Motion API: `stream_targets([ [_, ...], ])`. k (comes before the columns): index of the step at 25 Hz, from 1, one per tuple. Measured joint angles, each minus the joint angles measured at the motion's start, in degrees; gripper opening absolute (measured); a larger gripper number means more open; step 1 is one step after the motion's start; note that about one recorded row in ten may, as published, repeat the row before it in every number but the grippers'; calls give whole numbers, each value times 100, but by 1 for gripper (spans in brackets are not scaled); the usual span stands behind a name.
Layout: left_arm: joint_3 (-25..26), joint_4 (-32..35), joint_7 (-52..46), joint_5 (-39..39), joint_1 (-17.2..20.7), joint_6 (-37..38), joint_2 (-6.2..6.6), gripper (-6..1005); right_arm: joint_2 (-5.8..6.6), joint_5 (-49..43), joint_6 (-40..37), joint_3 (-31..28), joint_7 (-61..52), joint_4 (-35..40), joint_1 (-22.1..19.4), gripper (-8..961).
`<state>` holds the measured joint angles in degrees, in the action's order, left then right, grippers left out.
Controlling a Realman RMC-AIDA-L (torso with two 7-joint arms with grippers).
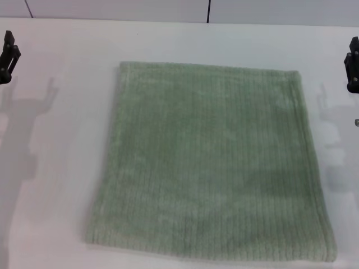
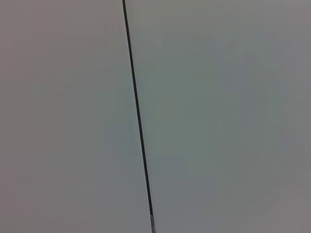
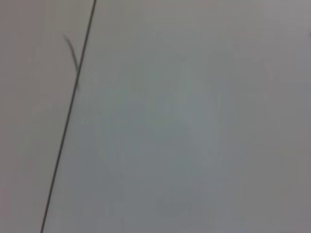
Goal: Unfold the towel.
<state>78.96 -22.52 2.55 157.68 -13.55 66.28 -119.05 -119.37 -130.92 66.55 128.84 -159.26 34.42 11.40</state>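
Nearest us on the white bench [image 1: 56, 224] lies the towel [image 1: 210, 162], soft, light and limp; we would pinch a hemmed corner. Farther out, left gripper [image 1: 8, 56] and right gripper [image 1: 353, 64] hang at the sides, holding nothing; both are open.

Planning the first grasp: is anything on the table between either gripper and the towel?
Nothing visible. The towel lies flat on the white table, with only bare tabletop between it and the left gripper and right gripper at the head view's edges.
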Motion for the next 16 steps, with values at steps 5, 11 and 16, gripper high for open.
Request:
stream_targets([
  [5,-53,9,-1,-1,6,8,0,854,-2,54,16,38,-85,-10,-10,643],
  [11,-129,14,-3,-1,24,20,3,866,-5,16,139,110,-68,-106,-18,684],
  [16,-167,31,4,-1,79,163,5,866,-8,13,252,144,-55,-159,-17,759],
])
